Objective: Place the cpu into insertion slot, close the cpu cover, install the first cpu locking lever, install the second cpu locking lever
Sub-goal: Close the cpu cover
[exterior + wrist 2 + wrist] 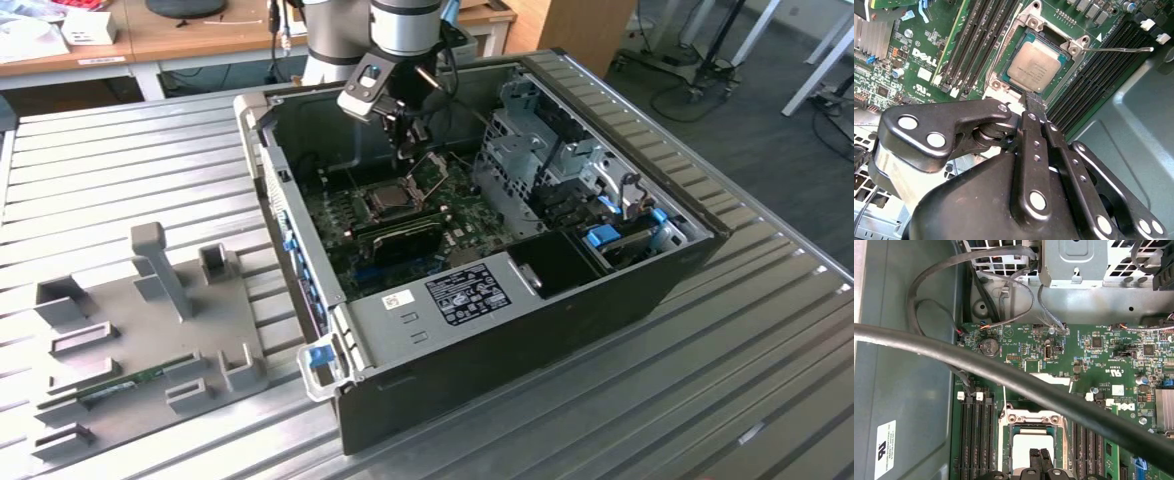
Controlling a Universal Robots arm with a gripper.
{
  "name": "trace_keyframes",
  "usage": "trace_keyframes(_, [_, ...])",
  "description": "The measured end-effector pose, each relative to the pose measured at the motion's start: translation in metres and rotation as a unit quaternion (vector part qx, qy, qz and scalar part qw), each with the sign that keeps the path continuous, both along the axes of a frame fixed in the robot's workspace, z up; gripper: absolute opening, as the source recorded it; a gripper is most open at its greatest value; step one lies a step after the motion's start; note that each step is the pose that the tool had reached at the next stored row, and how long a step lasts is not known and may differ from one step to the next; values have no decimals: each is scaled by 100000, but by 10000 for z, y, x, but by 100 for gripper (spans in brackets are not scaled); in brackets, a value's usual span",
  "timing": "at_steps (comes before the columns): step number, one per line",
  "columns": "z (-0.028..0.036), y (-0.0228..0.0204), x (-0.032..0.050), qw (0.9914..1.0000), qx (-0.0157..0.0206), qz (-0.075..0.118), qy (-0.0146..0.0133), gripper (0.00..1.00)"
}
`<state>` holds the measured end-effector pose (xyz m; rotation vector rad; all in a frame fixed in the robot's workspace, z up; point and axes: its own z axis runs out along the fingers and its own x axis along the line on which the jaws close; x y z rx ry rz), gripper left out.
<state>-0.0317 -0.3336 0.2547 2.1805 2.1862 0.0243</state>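
Note:
The cpu point(1038, 65), a silvery-tan square, lies flat in the insertion slot point(1004, 75) on the green board; it also shows pale between the slot's rims in the first wrist view point(1024, 447). In the exterior view the slot point(387, 202) sits mid-board, and the cpu cover point(434, 165) seems to stand tilted up at its far edge. A thin wire locking lever point(1119, 49) sticks out sideways from one corner. My gripper point(1034, 103) hangs just over the slot's edge, fingers shut together with nothing seen between them. It is also seen from outside point(410, 145).
Black memory slots point(979, 40) flank the socket on both sides. A metal drive cage point(534, 150) and loose cables point(979, 290) crowd the case. A thick black cable point(1004, 375) crosses the first wrist view. A grey fixture plate point(134, 330) lies on the table at the exterior view's left.

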Motion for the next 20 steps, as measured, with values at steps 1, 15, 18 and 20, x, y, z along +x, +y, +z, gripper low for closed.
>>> trace_keyframes(1, [0, 0, 0, 100000, 1, -3, -2, 10])
trace_keyframes(15, [1, 0, 137, 100000, -1, -8, 0, 10])
trace_keyframes(18, [16, 0, 138, 100000, 2, 0, -2, 10])
trace_keyframes(20, [16, 0, 138, 100000, 10, 0, -5, 10])
